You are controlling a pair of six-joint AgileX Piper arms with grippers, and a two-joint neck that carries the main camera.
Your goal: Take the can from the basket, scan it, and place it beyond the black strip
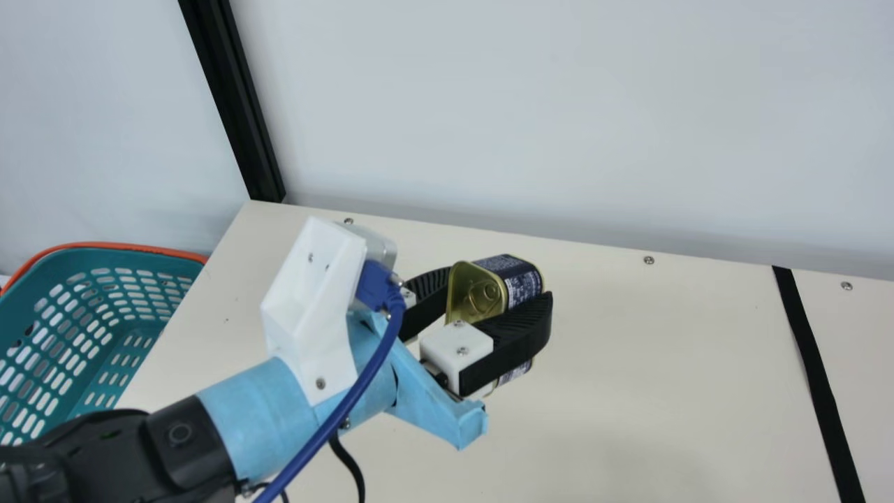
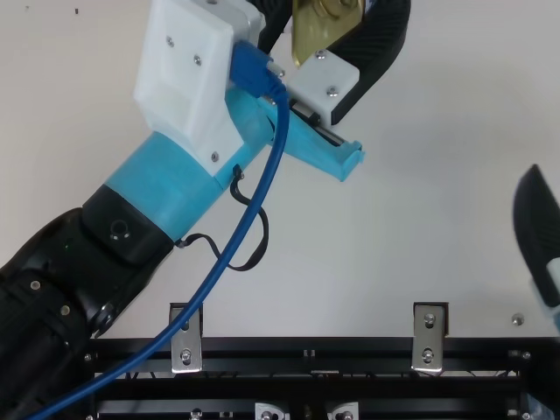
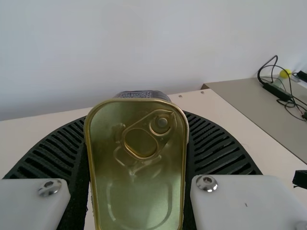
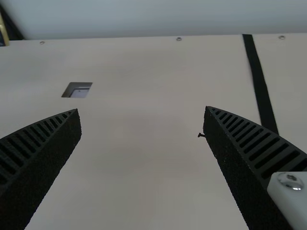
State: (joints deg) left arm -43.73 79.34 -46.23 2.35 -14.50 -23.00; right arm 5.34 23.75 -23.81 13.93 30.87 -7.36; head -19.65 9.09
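Clamping can (image 3: pixel 136 163), your left gripper (image 1: pixel 497 288) could let it twist if jolted (slick sides, likely); your right gripper (image 4: pixel 143 112) gapes wide, nothing held.

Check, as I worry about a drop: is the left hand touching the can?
Touching: the left wrist view shows the left hand clamping the can between its two ribbed fingers.

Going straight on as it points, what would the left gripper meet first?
The left gripper, holding the can, would probably meet the pale wall behind the table, though depth is unclear.
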